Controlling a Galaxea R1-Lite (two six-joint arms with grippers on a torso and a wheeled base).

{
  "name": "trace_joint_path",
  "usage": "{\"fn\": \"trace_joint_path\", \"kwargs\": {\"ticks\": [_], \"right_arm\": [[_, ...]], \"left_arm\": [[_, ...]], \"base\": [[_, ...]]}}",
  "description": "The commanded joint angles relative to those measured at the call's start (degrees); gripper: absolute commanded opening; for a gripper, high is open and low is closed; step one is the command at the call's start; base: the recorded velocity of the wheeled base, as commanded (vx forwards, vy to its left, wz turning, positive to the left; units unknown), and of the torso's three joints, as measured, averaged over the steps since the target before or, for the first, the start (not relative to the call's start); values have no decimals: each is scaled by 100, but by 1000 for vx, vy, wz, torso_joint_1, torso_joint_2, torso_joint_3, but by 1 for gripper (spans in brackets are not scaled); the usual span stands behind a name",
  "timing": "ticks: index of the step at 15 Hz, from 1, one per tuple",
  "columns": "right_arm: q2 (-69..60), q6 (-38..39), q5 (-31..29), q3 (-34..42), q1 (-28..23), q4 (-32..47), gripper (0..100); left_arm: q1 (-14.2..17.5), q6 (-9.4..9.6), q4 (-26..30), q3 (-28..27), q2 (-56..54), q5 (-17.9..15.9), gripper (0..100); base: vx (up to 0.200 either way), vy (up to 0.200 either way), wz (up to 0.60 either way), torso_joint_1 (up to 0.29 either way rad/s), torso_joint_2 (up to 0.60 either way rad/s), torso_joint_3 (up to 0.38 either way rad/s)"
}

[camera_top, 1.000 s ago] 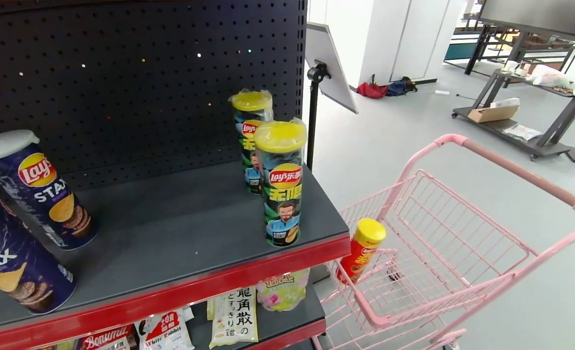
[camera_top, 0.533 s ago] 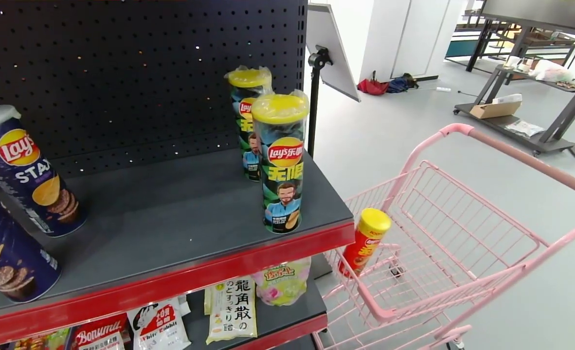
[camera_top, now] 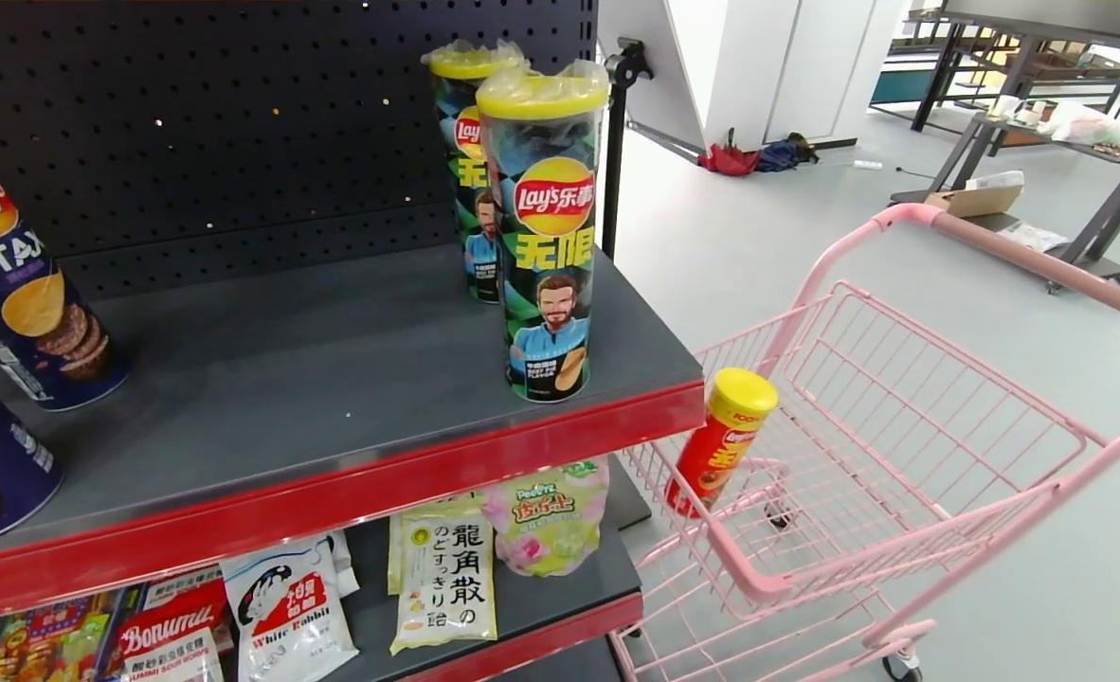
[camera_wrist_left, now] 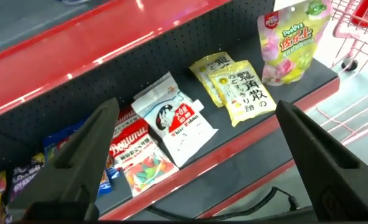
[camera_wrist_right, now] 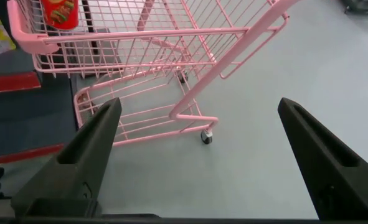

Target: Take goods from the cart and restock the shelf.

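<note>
A red chip can with a yellow lid [camera_top: 721, 440] leans in the near left corner of the pink cart [camera_top: 996, 256], right beside the shelf end. On the grey upper shelf [camera_top: 285, 379] two green cans [camera_top: 546, 237] stand at the right, and blue cans [camera_top: 20, 284] stand at the left. My left gripper [camera_wrist_left: 196, 168] is open in front of the lower shelf, over a white snack bag [camera_wrist_left: 174, 118] and yellow bags [camera_wrist_left: 243, 90]. My right gripper [camera_wrist_right: 199, 158] is open above the floor beside the cart [camera_wrist_right: 140, 31], with the red can [camera_wrist_right: 59, 12] farther off.
The lower shelf holds several snack bags [camera_top: 442, 578]. A board on a black stand [camera_top: 617, 142] rises just behind the shelf end. Open grey floor lies to the right of the cart, and metal racks [camera_top: 1091, 218] stand at the back right.
The head camera has moved, so the shelf and cart sit higher and larger in the picture and more of the lower shelf shows. The cans and cart themselves have stayed in place.
</note>
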Motion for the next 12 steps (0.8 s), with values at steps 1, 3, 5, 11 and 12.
{"fn": "trace_joint_path", "kwargs": {"ticks": [1, 3, 5, 11, 12], "right_arm": [[129, 22, 38, -63, 52, -51, 100], [1280, 268, 47, -204, 78, -983, 100], [3117, 541, 328, -353, 78, -2987, 100], [6079, 1050, 2359, -599, -54, -4815, 100], [6668, 1209, 2376, -731, -18, -5149, 100]], "left_arm": [[1, -3, -4, 4, 6, -13, 100], [1, -38, -4, 4, 6, -39, 100], [1, -170, -39, 101, 6, -215, 100], [10, -785, -645, 532, 6, -250, 100], [1, -873, -636, 505, 15, -250, 100]], "base": [[0, 0, 0, -51, 203, 129], [0, 0, 0, -29, 93, 71], [0, 0, 0, 0, 0, 0], [0, 0, 0, 0, 0, 0], [0, 0, 0, 0, 0, 0]]}}
